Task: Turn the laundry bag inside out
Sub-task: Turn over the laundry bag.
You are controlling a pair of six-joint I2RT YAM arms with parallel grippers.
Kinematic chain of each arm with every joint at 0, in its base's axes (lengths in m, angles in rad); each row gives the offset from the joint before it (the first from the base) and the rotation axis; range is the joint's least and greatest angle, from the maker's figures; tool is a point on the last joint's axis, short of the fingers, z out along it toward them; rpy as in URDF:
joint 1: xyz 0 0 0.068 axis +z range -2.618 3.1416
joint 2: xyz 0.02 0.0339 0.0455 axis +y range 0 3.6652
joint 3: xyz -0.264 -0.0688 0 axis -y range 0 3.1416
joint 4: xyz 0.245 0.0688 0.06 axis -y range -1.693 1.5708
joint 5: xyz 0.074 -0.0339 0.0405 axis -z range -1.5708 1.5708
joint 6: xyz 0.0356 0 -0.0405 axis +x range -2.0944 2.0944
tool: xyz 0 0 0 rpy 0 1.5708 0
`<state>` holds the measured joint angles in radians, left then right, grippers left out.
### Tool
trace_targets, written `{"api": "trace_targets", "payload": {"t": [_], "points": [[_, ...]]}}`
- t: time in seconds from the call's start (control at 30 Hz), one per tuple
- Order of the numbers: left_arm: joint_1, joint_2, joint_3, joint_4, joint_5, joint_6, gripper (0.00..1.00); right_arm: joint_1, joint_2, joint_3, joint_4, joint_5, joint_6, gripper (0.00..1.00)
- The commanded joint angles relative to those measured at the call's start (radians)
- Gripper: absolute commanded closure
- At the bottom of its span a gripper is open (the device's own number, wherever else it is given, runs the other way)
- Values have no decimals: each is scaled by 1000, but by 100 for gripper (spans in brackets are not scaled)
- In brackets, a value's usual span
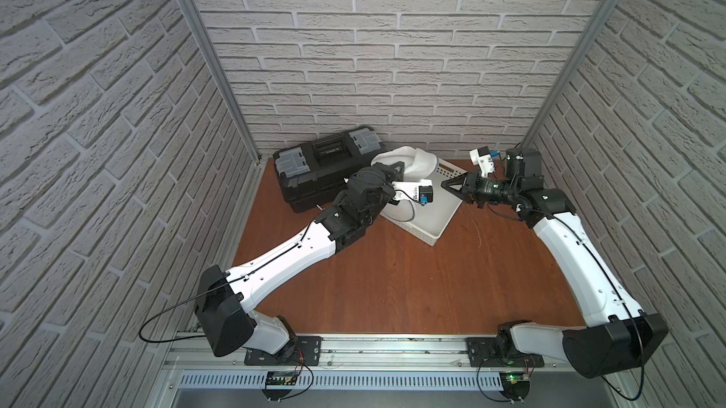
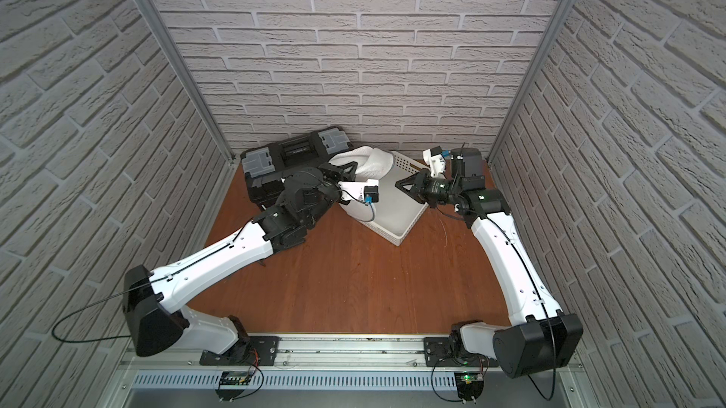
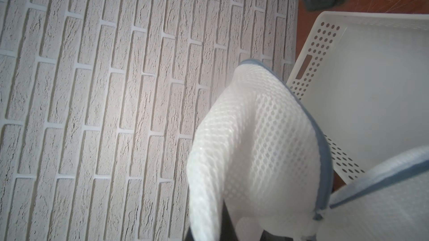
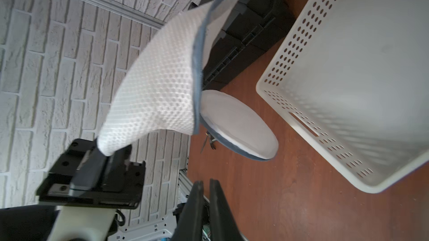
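Observation:
The laundry bag [image 1: 418, 161] [image 2: 375, 161] is white mesh with grey piping. One mesh flap [image 4: 157, 93] [image 3: 255, 147] is lifted up by its edge, and my left gripper [image 1: 396, 169] [image 2: 346, 169] [image 4: 103, 155] [image 3: 228, 226] is shut on it. The bag's round lower half [image 4: 236, 123] hangs in the air above the wooden table and the basket's left part. My right gripper [image 1: 444, 184] [image 2: 399, 183] [image 4: 206, 181] hovers over the basket, apart from the bag. Its jaws show a narrow gap with nothing between them.
A white perforated plastic basket [image 1: 432, 239] [image 2: 396, 239] [image 3: 325, 19] [image 4: 278, 103] sits at the back of the table. A black toolbox [image 1: 326, 162] [image 2: 290, 158] [image 4: 250, 31] stands left of it against the brick wall.

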<state>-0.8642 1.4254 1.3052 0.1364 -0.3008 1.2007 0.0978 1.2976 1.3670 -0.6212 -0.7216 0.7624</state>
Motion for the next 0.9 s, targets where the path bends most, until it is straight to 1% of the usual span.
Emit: {"api": "trace_targets", "payload": {"t": [0.0, 0.07, 0.1, 0.2, 0.23, 0.27, 0.3, 0.37, 0.4, 0.6, 0.67, 0.77, 0.87], "points": [[-11, -45, 18, 73, 76, 10, 100, -7, -2, 43, 17, 20, -40, 59], [-22, -59, 7, 56, 117, 21, 100, -20, 2, 97, 6, 48, -61, 41], [-25, -69, 0, 49, 143, 24, 100, -31, 4, 115, 18, 51, -59, 35], [-35, -89, -8, 12, 219, 25, 100, -64, 17, 137, 96, 8, 15, 24], [-37, -89, -6, -2, 229, 26, 100, -68, 21, 137, 119, -2, 45, 20], [-41, -89, -1, -17, 231, 33, 100, -69, 28, 138, 131, 0, 78, 13], [-44, -88, -1, -27, 236, 39, 100, -68, 37, 142, 128, 9, 107, 10], [-48, -89, -2, -40, 250, 48, 100, -67, 59, 139, 136, -8, 155, 7], [-48, -87, -3, -48, 262, 56, 100, -62, 74, 144, 130, -19, 174, 1], [-59, -68, 23, -66, 273, 92, 100, -16, 108, 133, 111, -25, 215, 0], [-61, -64, 28, -65, 263, 99, 100, -14, 110, 107, 141, -54, 259, 2], [-59, -58, 31, -72, 255, 100, 100, -11, 117, 81, 193, -106, 330, 10], [-50, -49, 31, -91, 252, 98, 100, -6, 117, 80, 236, -128, 378, 15]]}}
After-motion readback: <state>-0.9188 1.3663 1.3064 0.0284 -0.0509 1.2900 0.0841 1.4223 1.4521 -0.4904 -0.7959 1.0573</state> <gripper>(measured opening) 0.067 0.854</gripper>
